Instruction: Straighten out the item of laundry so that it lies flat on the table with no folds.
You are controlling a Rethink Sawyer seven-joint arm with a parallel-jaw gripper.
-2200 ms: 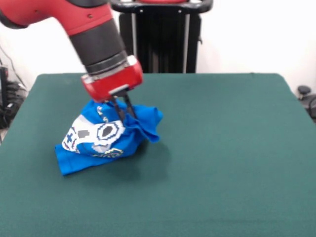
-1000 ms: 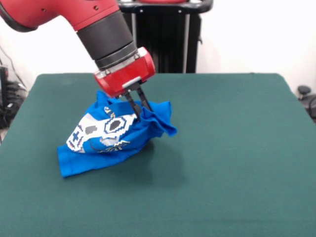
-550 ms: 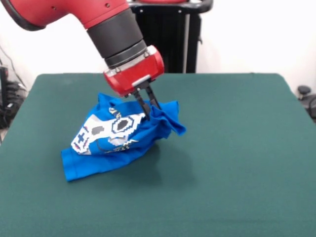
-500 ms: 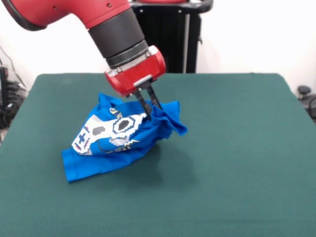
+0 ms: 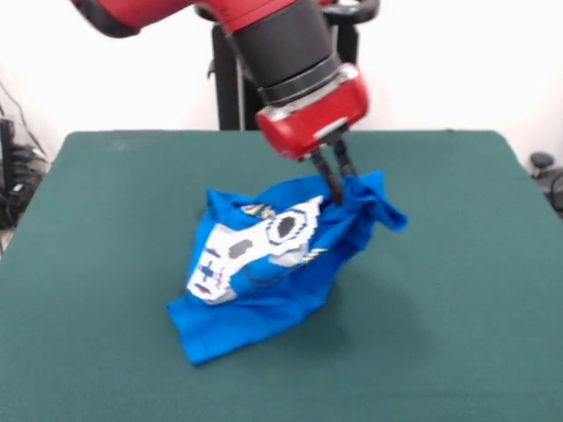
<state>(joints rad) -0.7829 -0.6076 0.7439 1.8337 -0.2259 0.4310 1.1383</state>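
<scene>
The item of laundry [image 5: 264,281], a bright blue T-shirt with a white pixel print, is bunched and partly lifted off the green table [image 5: 457,264]. My gripper [image 5: 338,192] is shut on a fold of the shirt at its upper right. From that hold the cloth hangs down to the left, and its lower edge rests on the table. A flap of cloth sticks out to the right of the fingers. The print faces the camera, creased and slanted.
A black pedestal [image 5: 224,79] stands behind the table's far edge. Dark items [image 5: 545,171] sit off the table at the right, and cables [image 5: 13,167] at the left.
The gripper has carried the shirt to the right and slightly higher. The shirt's lower edge has dragged right across the table with it.
</scene>
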